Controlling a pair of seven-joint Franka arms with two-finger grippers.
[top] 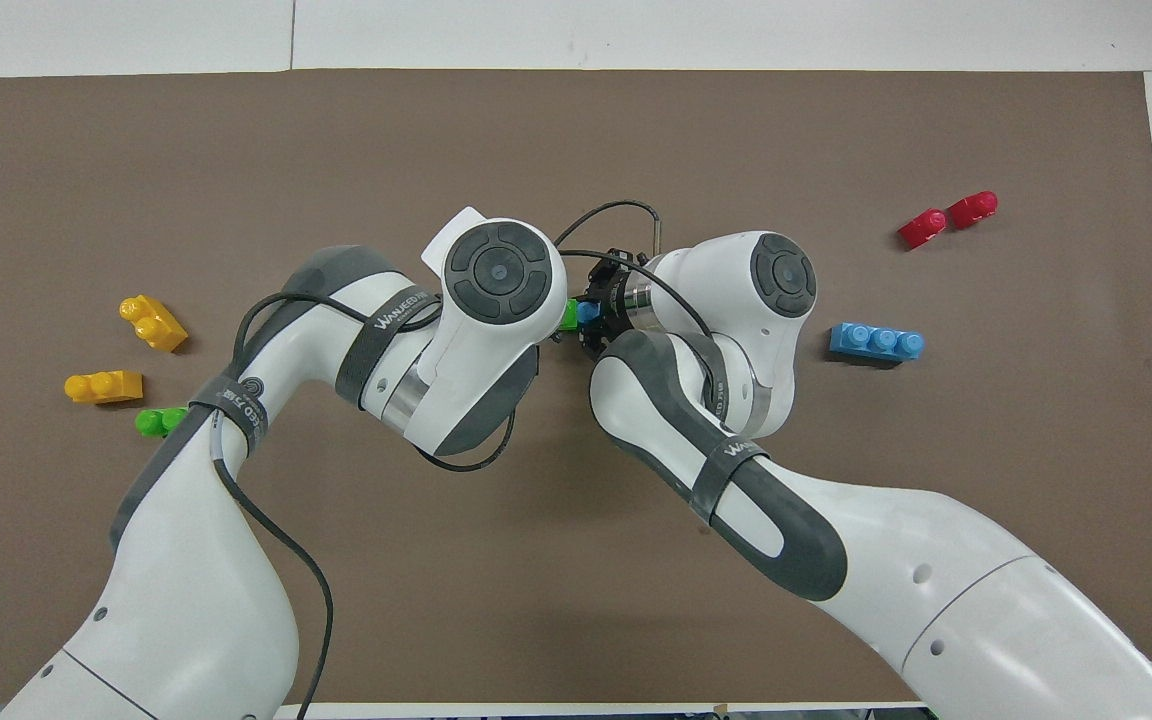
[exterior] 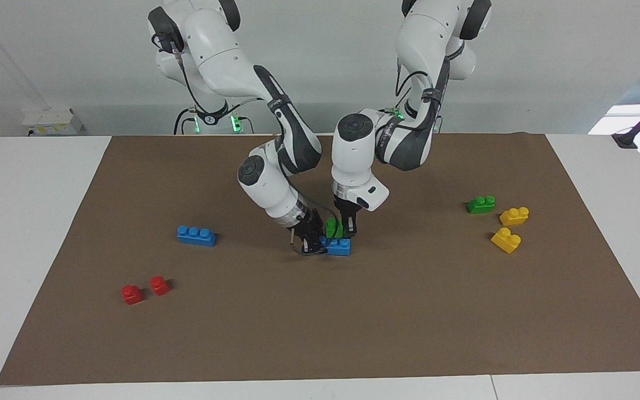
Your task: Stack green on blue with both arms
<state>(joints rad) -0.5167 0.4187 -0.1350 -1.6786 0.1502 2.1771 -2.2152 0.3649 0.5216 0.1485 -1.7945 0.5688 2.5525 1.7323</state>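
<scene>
Mid-surface, my left pincer (exterior: 341,228) grips green (exterior: 332,226) on blue (exterior: 338,246), which my right pincer (exterior: 310,243) clamps. Seating it; next, I'd judge, press straight down.

A robotics lab: two white jointed arms (exterior: 275,111) are mounted at a white table (exterior: 31,222) covered by a brown mat (exterior: 409,311), against bare white walls, with toy bricks (exterior: 196,235) laid out as test pieces.

Green brick (top: 568,316) — mostly arm-covered
</scene>
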